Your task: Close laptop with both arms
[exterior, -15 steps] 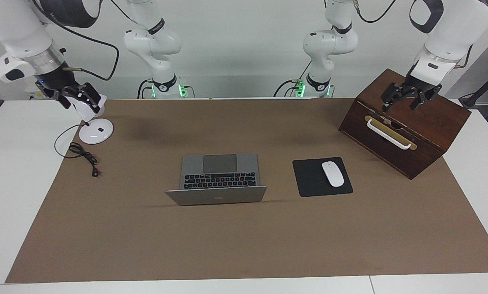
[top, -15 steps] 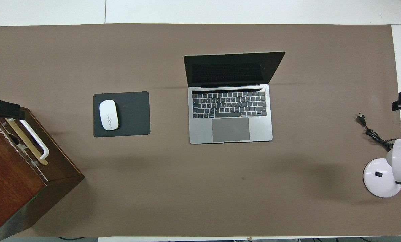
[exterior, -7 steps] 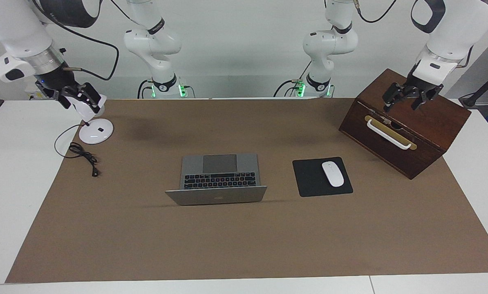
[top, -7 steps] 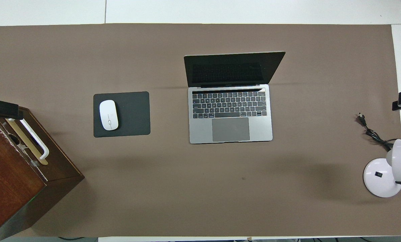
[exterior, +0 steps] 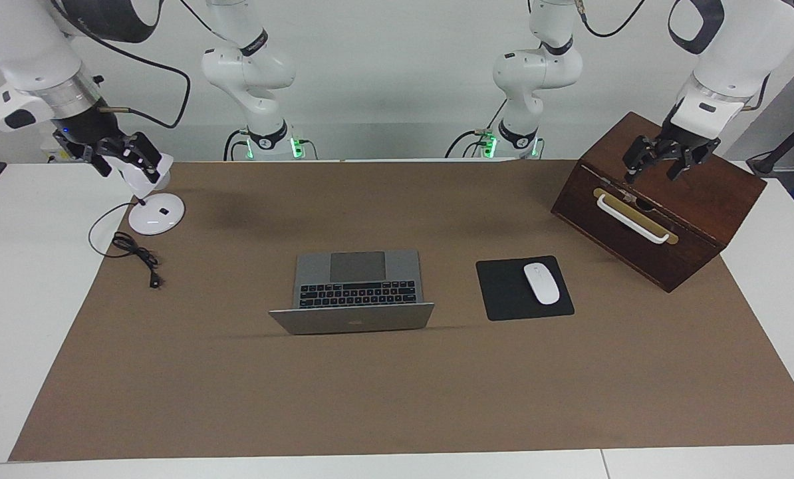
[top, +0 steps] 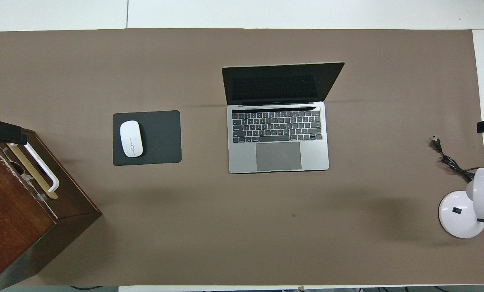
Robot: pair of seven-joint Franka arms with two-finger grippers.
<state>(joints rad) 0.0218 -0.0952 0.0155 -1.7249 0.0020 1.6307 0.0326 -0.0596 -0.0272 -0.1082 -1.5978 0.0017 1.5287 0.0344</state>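
The brown mat (exterior: 397, 399) is spread over the table. The wooden box (exterior: 663, 219) stands at the left arm's end, and the left gripper (exterior: 660, 163) is held over it with fingers spread. The laptop (exterior: 357, 289) lies open mid-mat, beside the mouse pad (exterior: 503, 293) bearing the mouse (exterior: 541, 283). The right gripper (exterior: 128, 159) is held over the lamp (exterior: 156, 214); it is open.

Both arms are glossy white, rounded casings with dark grey joint patches and black cables looping off them. Silver wrist rings lead to small black hands. Green lights glow at the bases.
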